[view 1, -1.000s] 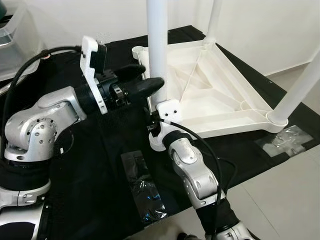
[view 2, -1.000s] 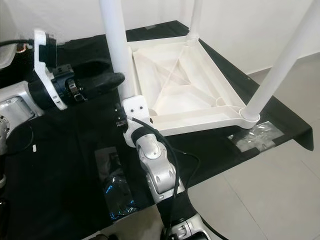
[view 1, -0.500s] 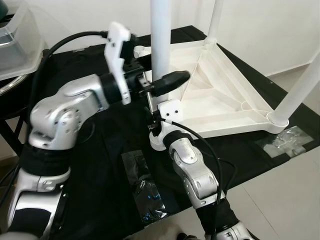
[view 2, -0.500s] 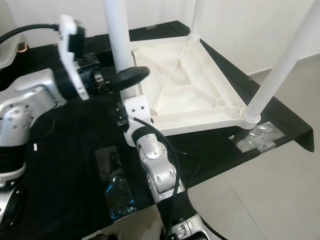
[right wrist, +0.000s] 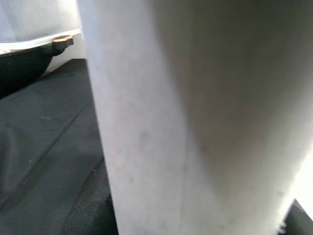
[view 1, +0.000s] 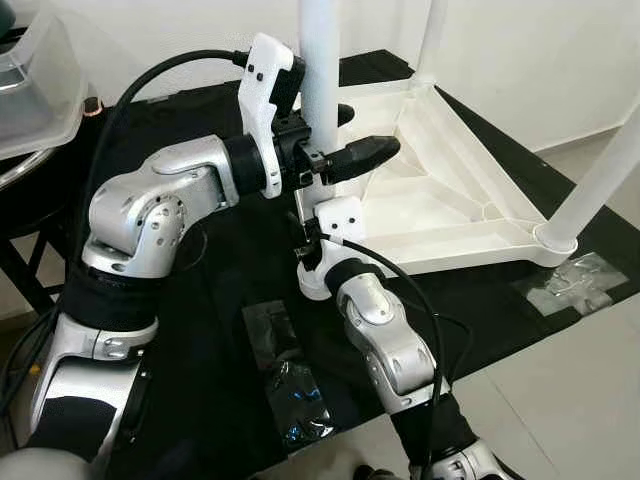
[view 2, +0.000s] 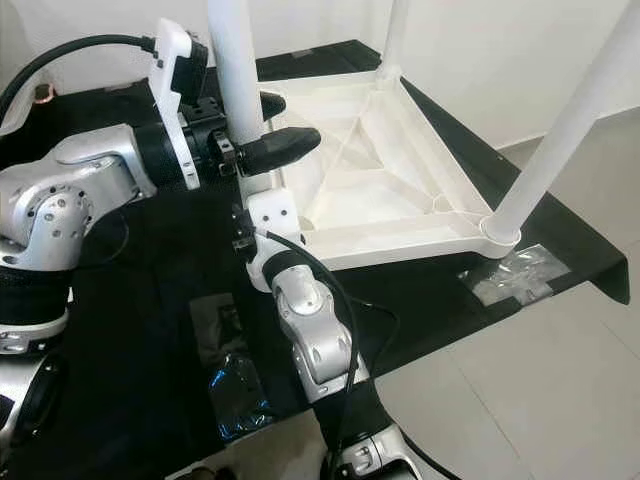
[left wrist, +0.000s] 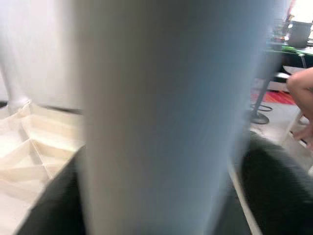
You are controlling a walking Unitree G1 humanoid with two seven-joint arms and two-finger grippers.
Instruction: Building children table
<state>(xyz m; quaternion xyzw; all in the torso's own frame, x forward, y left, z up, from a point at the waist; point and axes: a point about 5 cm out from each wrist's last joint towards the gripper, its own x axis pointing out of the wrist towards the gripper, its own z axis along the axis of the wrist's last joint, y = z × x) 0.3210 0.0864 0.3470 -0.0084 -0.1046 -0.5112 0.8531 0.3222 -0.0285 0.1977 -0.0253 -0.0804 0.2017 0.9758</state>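
Note:
A white children's table [view 1: 440, 215] lies upside down on black cloth, with white legs standing up from its corners. At the near left corner, my left gripper [view 1: 370, 128] is open, one black finger [view 1: 368, 151] in front of the upright leg [view 1: 320, 70] and the other behind it. In the left wrist view this leg [left wrist: 161, 117] stands close between the two dark fingers. My right gripper [view 1: 305, 245] sits low at the same leg's base, under its white wrist mount. The right wrist view has the leg [right wrist: 195, 117] very near.
Two more legs stand at the near right [view 1: 600, 180] and far [view 1: 430, 40] corners. Clear plastic bags [view 1: 290, 390] [view 1: 575, 280] lie on the cloth. A clear bin [view 1: 35, 90] is at the far left. Tiled floor [view 1: 560, 400] begins past the cloth's front edge. A person's limb [left wrist: 301, 93] is visible far off.
My left arm has swung right, and its fingers went from beside the leg to straddling it. The right arm and the table have stayed put.

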